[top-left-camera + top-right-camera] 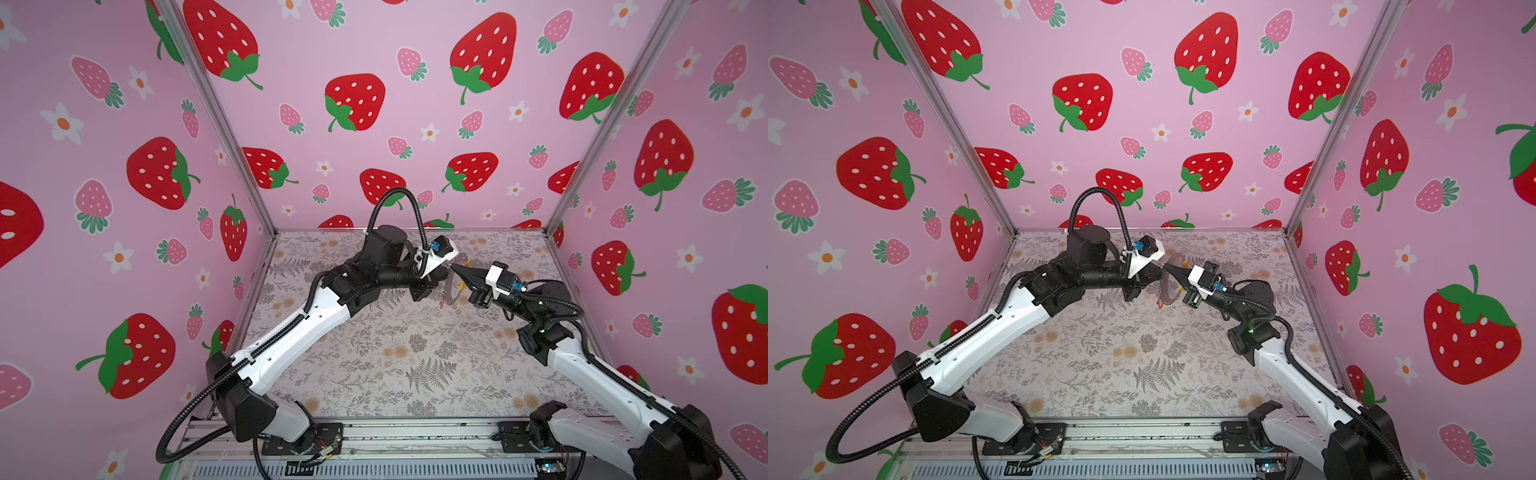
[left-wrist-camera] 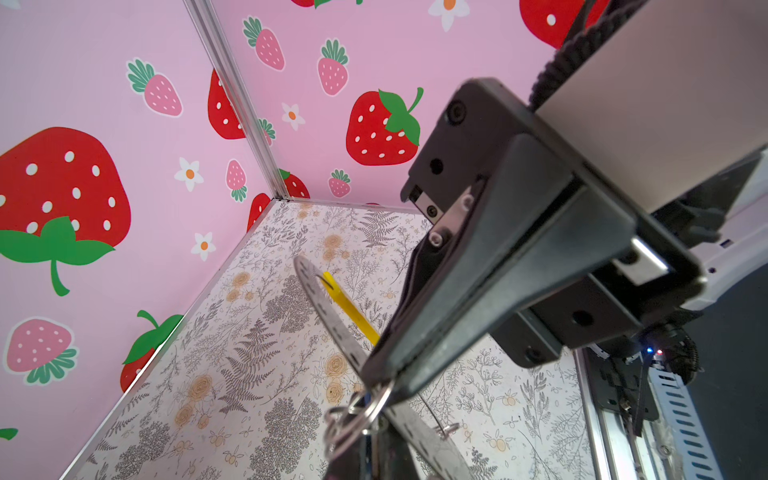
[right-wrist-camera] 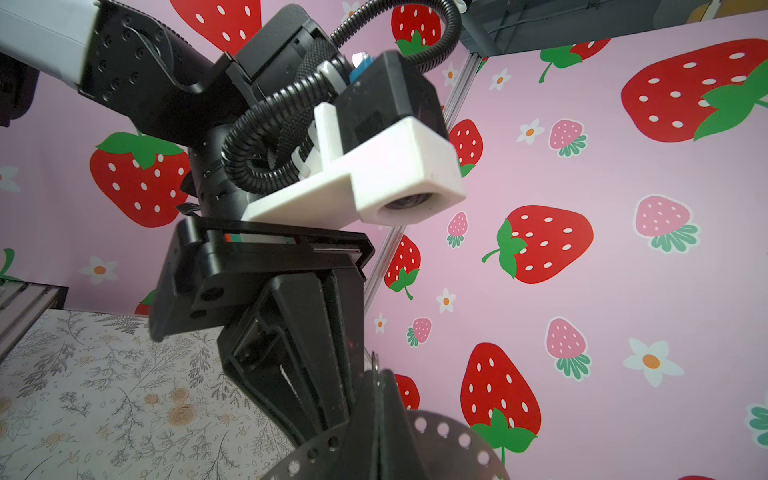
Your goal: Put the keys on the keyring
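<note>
The right gripper (image 1: pixel 456 269) was pressed shut on the keyring (image 2: pixel 331 316), which was held above the table (image 1: pixel 374 353). The left gripper (image 2: pixel 376 374) was closed at the keyring's rim beside small metal rings (image 2: pixel 353 413); what was pinched could not be told. A red-tagged key (image 1: pixel 1159 305) was hung from the keyring.

Enclosure, contents as seen:
- Walls (image 1: pixel 374 50): three, pink, printed with red and pink strawberries and small white flowers.
- Corner posts (image 1: pixel 216 112): bare metal, one at each rear corner.
- Worktop (image 1: pixel 374 353): pale, covered in a grey fern and tan blossom pattern.
- Rail (image 1: pixel 415 436): metal, along the front edge.
- Slotted grille (image 1: pixel 374 471): just in front of the rail.
</note>
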